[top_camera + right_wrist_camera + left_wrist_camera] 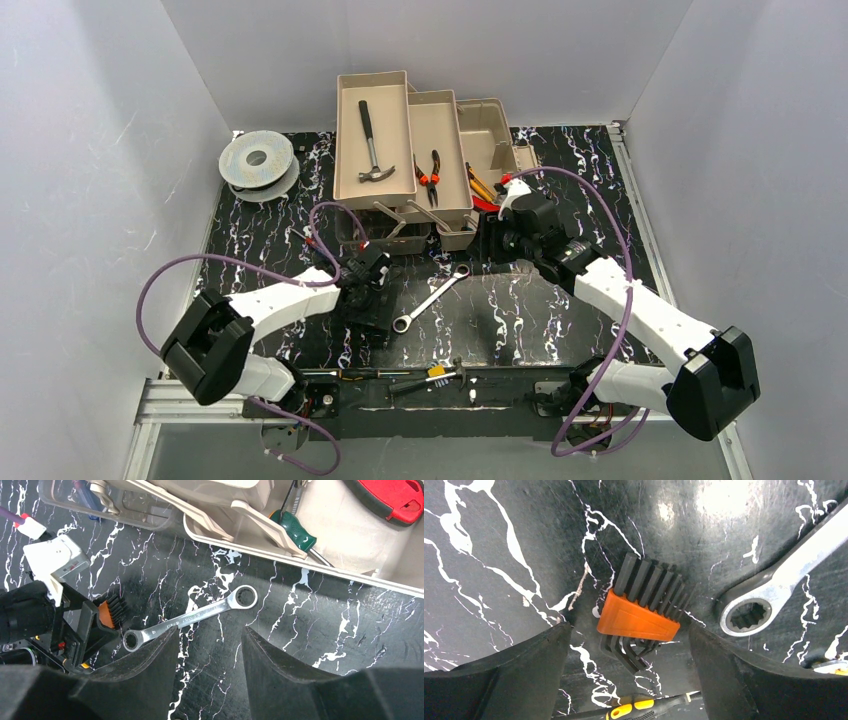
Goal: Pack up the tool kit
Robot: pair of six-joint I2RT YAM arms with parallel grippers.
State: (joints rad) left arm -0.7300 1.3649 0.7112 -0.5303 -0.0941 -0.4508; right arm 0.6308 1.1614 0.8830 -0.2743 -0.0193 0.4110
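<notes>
White walls (100, 120) are enclosing a black, white-veined surface (560, 310) that is looking glossy and lightly scuffed in the wrist views. A grey spool (258, 162) is sitting near its far left corner, apart from the work. Across the far middle the tan toolbox (338, 140) is standing open with its trays fanned out, and the packing is looking roughly half done. A hammer (372, 150) is lying in the leftmost tray, and a pair of pliers (430, 178) is lying in the next one. A green-handled screwdriver (295, 532) is resting with a red-handled tool (395, 497) in the compartment on the right. Several pieces are waiting outside the box. A wrench (430, 298) is lying diagonally on the surface just in front of the trays. A hex key set (639, 617) in an orange holder is lying just to the wrench's left. A yellow-and-black tool (425, 378), probably a screwdriver, is lying along the near edge between the arm bases. The left end effector (629, 630) is hovering spread wide over the hex key set, with one finger on either side and a gap showing on each, so nothing is being gripped. The right end effector (210, 630) is hanging open and empty above the surface near the wrench, close to the toolbox. Once those are in, the trays are presumably needing folding shut.
</notes>
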